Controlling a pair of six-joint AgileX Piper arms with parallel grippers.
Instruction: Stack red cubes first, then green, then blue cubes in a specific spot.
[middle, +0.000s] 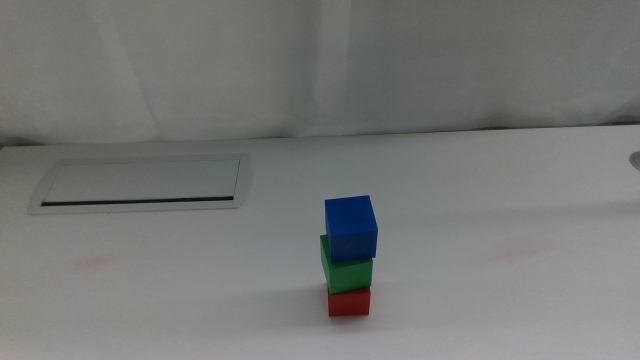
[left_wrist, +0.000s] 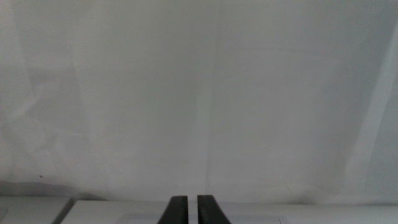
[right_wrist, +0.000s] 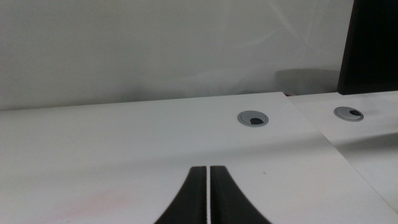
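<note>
On the white table (middle: 480, 200), a three-cube tower stands right of centre: blue cube (middle: 351, 227) on top, green cube (middle: 346, 267) in the middle, red cube (middle: 349, 301) at the base. The grey-framed panel (middle: 142, 183) lies well apart. The left gripper (left_wrist: 187, 211) and right gripper (right_wrist: 208, 196) are clenched on nothing, away from the tower.

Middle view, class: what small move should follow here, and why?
Probably none beyond letting the left arm finish its retreat: the small blue cube tops the green cube on the red cube; the left gripper and right gripper are shut, away from it.
</note>
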